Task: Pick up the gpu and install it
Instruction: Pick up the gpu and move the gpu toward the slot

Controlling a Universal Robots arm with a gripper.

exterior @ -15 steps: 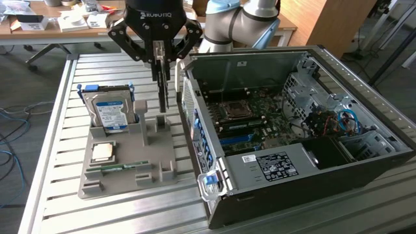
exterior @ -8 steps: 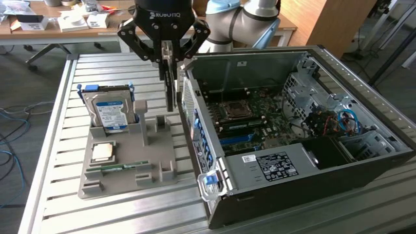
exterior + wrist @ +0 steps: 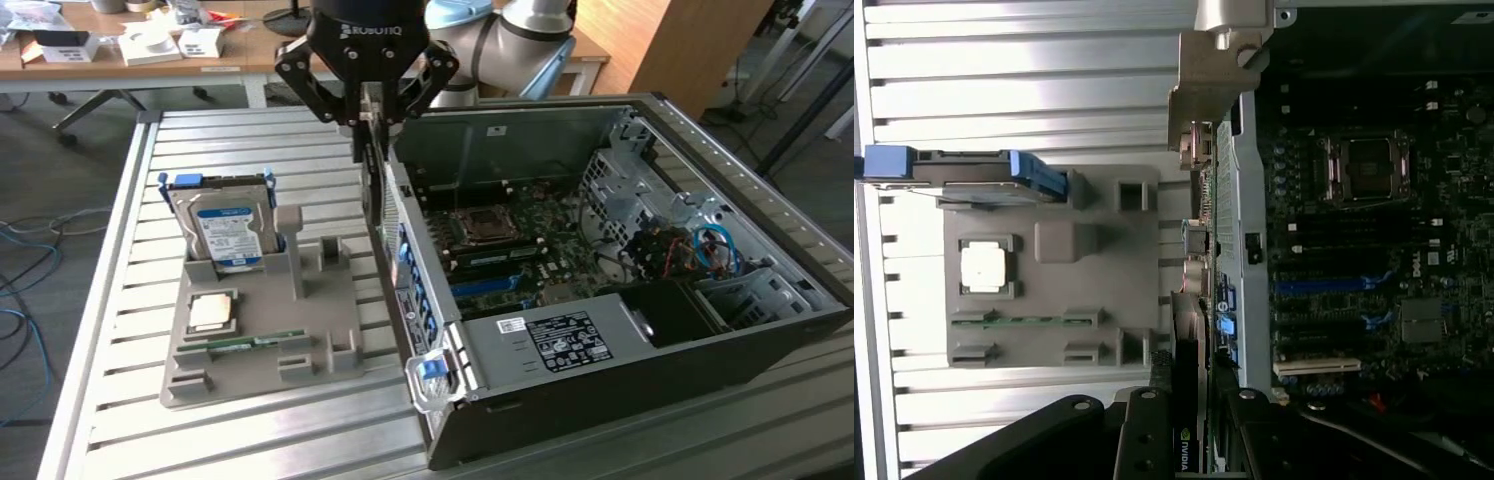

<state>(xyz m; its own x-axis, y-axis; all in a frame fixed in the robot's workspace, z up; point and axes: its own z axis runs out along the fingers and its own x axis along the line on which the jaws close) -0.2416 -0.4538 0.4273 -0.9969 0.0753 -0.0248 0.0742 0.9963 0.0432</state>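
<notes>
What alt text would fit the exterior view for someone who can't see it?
A black robot gripper holds the gpu edge-on above one wall of an open computer case on a slatted metal table. Toward the exterior view's left, a grey fixture carries an upright hard drive, a processor and a memory stick.
</notes>
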